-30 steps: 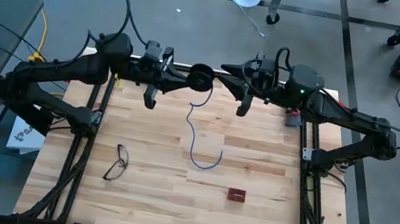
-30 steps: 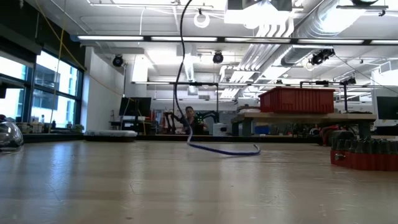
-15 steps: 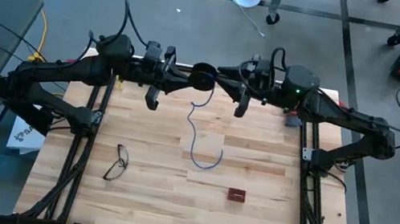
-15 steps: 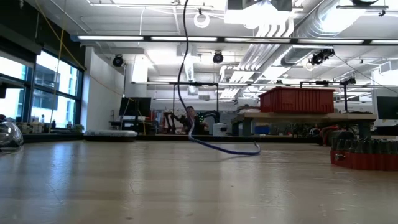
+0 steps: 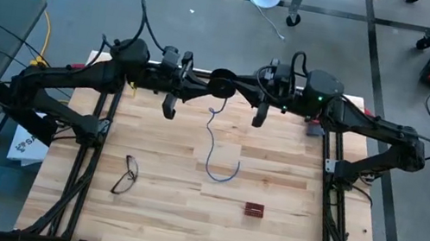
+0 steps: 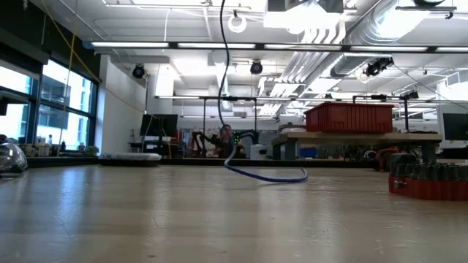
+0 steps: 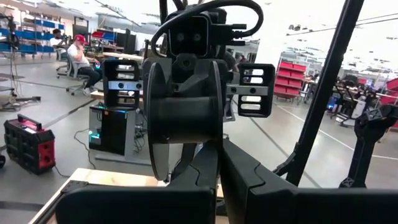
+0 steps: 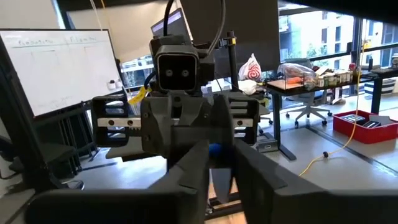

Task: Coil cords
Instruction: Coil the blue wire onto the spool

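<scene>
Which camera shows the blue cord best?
The high view: the whole cord shows, hanging from the spool to a loop on the table. The low view shows the loop edge-on; the right wrist view only a blue bit; the left wrist view none.

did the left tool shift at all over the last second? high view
Yes. The left tool, holding the round black spool, moved toward the right arm, farther from the table's left edge. The black-framed eyeglasses stayed put.
</scene>
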Available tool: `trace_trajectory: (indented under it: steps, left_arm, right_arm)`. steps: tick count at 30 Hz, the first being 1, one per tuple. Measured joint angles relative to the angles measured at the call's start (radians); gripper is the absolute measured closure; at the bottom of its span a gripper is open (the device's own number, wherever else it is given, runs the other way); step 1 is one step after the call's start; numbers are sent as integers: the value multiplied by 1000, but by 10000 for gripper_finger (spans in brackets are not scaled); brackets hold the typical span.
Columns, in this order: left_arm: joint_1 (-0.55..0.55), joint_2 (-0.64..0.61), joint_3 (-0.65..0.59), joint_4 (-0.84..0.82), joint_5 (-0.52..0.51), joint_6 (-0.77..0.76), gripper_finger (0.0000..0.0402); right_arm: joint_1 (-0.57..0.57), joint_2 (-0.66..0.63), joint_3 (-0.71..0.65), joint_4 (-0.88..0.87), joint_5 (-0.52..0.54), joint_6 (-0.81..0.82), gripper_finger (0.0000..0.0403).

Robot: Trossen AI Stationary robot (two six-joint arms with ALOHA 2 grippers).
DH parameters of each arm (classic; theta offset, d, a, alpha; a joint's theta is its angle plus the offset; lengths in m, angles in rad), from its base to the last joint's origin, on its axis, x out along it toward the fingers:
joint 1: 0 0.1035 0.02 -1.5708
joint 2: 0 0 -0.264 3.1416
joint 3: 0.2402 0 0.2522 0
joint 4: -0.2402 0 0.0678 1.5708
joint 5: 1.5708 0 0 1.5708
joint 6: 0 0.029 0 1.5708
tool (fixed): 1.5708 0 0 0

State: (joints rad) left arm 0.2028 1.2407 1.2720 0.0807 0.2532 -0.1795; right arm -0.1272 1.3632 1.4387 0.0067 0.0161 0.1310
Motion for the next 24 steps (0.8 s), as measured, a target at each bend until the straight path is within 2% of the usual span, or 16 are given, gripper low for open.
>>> trace_trajectory:
  steps: [4,11,15,19,22,24]
  left_arm:
    - [0,1,0,-4,2,7,401]
    - [4,0,0,-6,2,-24,395]
    - [27,-27,-1,-64,-7,-47,370]
    - [46,-61,-1,-143,-76,1,337]
    - [47,-73,-1,-203,-146,42,312]
    - [46,-76,-1,-222,-182,63,295]
  right_arm:
    - [0,1,0,-2,2,-1,396]
    - [0,0,0,-2,2,-23,400]
    - [0,-16,0,-20,3,-19,401]
    - [-18,-45,0,-26,10,0,402]
    - [-34,-47,1,-34,11,62,402]
    - [-46,-47,0,-46,40,163,402]
